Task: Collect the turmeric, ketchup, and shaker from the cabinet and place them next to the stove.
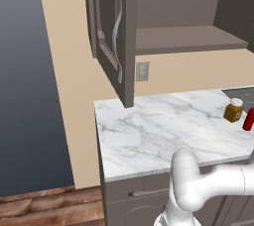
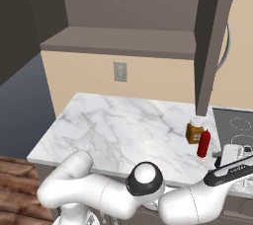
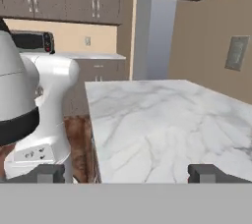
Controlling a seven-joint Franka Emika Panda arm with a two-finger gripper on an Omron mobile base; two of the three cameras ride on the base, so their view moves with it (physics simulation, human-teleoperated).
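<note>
Standing side by side at the right edge of the left base frame, the turmeric (image 1: 233,110) and ketchup (image 1: 249,119) are resting on the marble counter (image 1: 158,131) beside the stove (image 1: 241,92); the cabinet (image 1: 119,36) is hanging open at upper centre. The gripper (image 3: 127,173) is holding nothing, its jaws spreading wide at the bottom of the hand frame.

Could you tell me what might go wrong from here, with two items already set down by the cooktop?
The ketchup stands right beside the turmeric, and the open tool sits close by, so a careless swing could topple the slim bottle. The cabinet door hangs open over the counter; the arm could strike it when reaching up. The visible shelf looks bare, so finding the shaker may fail.
</note>
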